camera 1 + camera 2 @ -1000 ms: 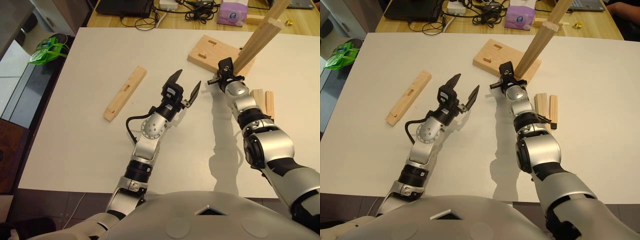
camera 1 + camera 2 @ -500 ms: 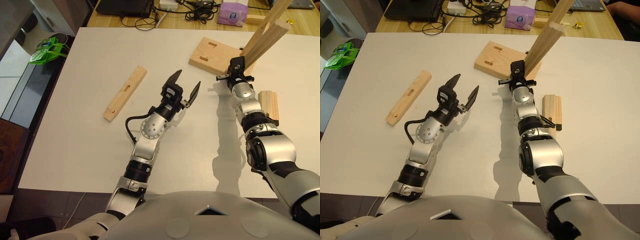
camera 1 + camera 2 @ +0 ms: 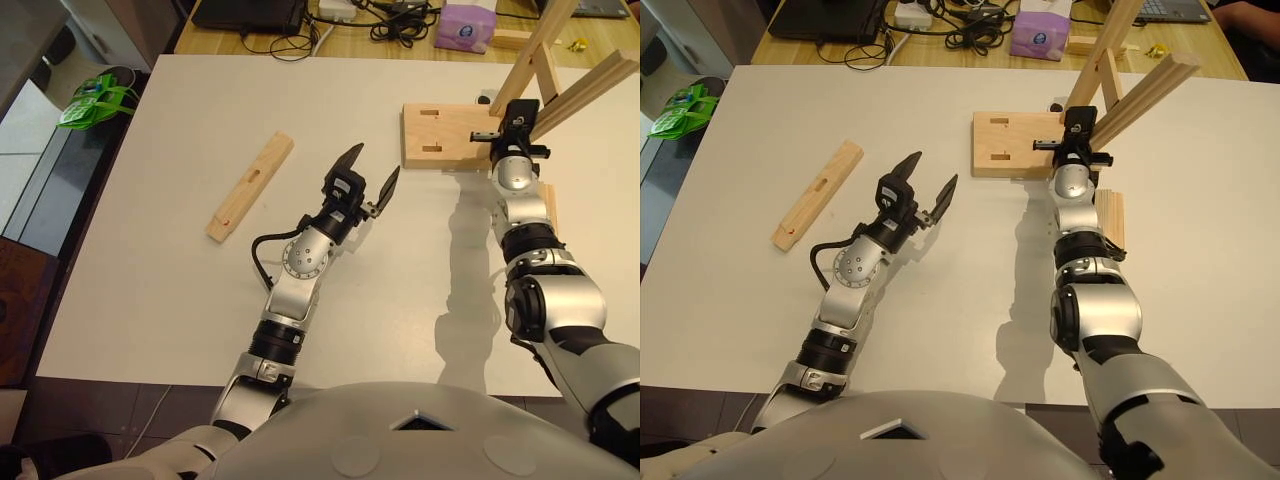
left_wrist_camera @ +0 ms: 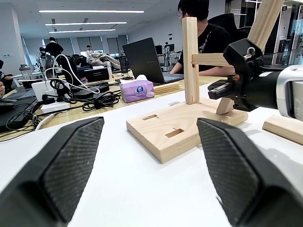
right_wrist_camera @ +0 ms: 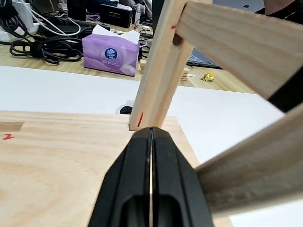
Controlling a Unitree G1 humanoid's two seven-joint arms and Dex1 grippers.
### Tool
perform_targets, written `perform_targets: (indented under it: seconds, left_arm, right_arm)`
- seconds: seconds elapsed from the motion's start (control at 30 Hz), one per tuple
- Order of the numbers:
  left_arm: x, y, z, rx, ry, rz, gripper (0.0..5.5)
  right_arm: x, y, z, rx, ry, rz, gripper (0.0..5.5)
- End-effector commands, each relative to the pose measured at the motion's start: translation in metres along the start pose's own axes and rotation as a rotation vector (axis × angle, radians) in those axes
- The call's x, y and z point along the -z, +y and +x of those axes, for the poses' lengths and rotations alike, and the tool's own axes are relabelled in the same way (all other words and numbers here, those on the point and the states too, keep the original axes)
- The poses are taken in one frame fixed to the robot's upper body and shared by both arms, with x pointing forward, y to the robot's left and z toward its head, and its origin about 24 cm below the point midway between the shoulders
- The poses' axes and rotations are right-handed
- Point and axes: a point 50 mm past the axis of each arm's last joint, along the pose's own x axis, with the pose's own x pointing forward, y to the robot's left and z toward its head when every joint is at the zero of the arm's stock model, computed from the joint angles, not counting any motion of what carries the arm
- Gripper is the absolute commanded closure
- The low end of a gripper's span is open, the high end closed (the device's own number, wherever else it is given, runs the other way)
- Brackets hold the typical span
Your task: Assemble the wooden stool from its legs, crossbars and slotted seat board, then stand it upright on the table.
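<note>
The slotted seat board (image 3: 435, 135) lies flat at the far right of the table. One leg (image 3: 535, 45) stands up from it, joined by a short crossbar (image 5: 236, 42) to a second, slanted leg (image 3: 590, 88). My right gripper (image 5: 150, 130) is shut, its fingertips hovering just above the board at the foot of the upright leg, with the slanted leg passing close beside it. My left gripper (image 3: 363, 175) hangs open over the table's middle, nothing between its pads (image 4: 71, 161). A loose slotted leg (image 3: 252, 186) lies to its left.
More wooden pieces (image 3: 1110, 215) lie flat beside my right forearm. Behind the table, a desk holds a purple tissue pack (image 3: 467, 27), cables and a laptop. A green bag (image 3: 95, 100) sits off the table's left edge.
My right gripper has swung right and farther back. The seat board turned square and slid right with it, and the leg frame now stands on the board. The left arm stayed still.
</note>
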Motion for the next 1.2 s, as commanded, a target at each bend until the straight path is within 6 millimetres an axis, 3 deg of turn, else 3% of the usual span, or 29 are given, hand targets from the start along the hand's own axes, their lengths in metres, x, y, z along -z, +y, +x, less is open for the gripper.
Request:
perform_targets:
  seconds: [0.03, 0.4, 0.47, 0.67, 0.87, 1.03, 1.2]
  left_arm:
    - [-0.001, 0.001, 0.003, 0.001, -0.006, 0.009, 1.87]
    - [0.002, 0.001, 0.002, -0.01, -0.002, 0.006, 1.87]
    - [0.002, 0.001, 0.002, -0.01, -0.001, 0.006, 1.87]
    - [0.002, 0.001, 0.002, -0.009, 0.0, 0.005, 1.87]
    - [0.003, -0.001, 0.004, -0.008, -0.005, 0.003, 1.87]
    - [0.003, -0.002, 0.006, -0.009, -0.012, 0.003, 1.87]
    - [0.003, -0.003, 0.005, -0.012, -0.016, 0.002, 1.87]
  right_arm:
    - [0.003, -0.03, 0.0, 0.086, 0.001, 0.007, 5.49]
    - [0.008, -0.092, -0.004, 0.23, 0.026, -0.018, 5.49]
    - [0.009, -0.081, -0.003, 0.152, 0.04, -0.021, 5.49]
    - [0.008, -0.009, -0.01, -0.323, 0.095, -0.136, 5.49]
    - [-0.019, 0.024, 0.002, -0.47, 0.131, -0.221, 5.49]
    - [-0.015, 0.034, 0.001, -0.571, 0.208, -0.252, 5.49]
    - [-0.016, 0.019, 0.006, -0.459, 0.175, -0.263, 5.49]
